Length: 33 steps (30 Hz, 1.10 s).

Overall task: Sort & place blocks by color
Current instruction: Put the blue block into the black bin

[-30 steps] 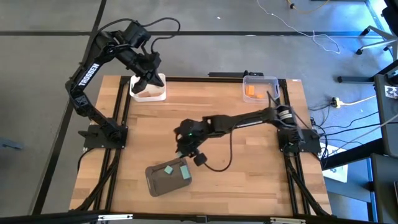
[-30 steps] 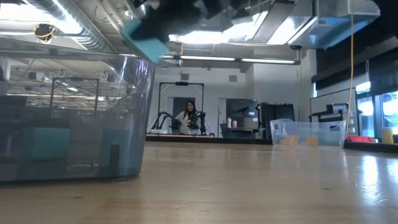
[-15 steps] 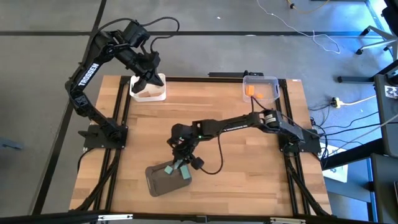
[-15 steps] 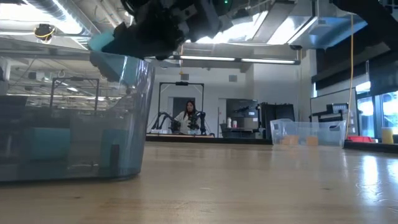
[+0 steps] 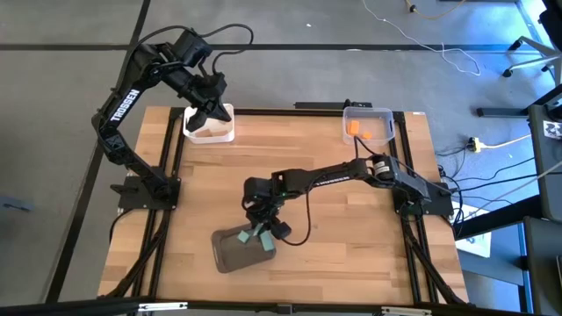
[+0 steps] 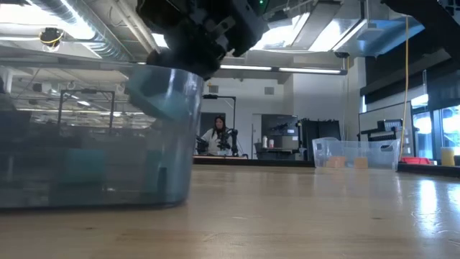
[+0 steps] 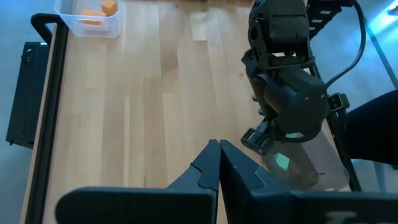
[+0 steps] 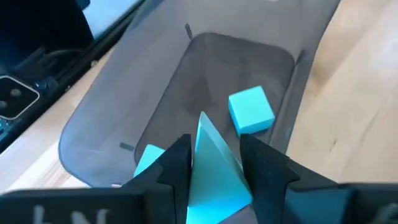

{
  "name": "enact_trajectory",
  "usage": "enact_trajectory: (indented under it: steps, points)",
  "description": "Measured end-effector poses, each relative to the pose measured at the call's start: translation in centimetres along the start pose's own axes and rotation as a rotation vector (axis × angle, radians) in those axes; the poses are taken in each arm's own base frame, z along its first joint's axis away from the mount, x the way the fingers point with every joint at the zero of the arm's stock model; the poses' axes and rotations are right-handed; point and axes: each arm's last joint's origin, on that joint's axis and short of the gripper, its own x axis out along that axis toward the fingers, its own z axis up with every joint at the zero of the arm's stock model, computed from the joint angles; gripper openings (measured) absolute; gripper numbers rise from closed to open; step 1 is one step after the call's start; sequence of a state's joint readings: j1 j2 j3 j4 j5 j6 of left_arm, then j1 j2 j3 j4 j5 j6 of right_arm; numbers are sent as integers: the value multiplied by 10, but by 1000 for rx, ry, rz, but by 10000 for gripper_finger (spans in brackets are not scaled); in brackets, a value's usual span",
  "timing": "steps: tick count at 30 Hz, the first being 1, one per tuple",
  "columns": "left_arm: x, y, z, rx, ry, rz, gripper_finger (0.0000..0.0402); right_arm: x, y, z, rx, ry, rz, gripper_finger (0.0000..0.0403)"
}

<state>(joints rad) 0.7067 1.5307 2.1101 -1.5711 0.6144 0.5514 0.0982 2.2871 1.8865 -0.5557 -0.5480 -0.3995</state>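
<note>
A teal-green wooden wedge [image 8: 214, 171] is pinched by the right end effector [image 8: 214, 163] over the dark grey tray [image 8: 124, 106] near the desk's front edge. Two teal blocks [image 8: 250, 109] already lie inside; apparently no blocks are left loose on the desk. The left end effector [image 7: 217, 163], pressed together, hangs over the white tray [image 5: 211, 132] at the back-left corner.

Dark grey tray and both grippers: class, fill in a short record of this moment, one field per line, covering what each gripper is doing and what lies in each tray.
right gripper: shut on teal wedge, over the dark grey tray
tray contents: teal cube, second teal block
left gripper: shut, empty, above the white tray
clear tray: orange blocks
loose blocks on table: none visible
</note>
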Motion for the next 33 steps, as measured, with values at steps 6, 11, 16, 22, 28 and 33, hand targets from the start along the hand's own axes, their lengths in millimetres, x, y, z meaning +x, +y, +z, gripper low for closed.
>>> enact_trajectory:
  steps: [6, 11, 16, 22, 28, 33]
  points:
    - [0, 0, 0, 0, 0, 0, 0, -1, 4, -10, 130, 104, 12, 118]
    - [0, 0, 0, 0, 0, 0, 0, -4, 11, -26, 220, 282, 5, 118]
    - [0, 0, 0, 0, 0, 0, 0, -9, 20, -38, 287, 445, 18, 118]
    - [0, 0, 0, 1, 0, 0, 0, -9, 37, -43, 313, 584, 44, 118]
    - [0, 0, 0, 1, 0, 1, 0, -1, 48, -39, 260, 585, 63, 118]
    - [0, 0, 0, 1, 8, 13, 0, 3, 47, -35, 241, 542, 45, 161]
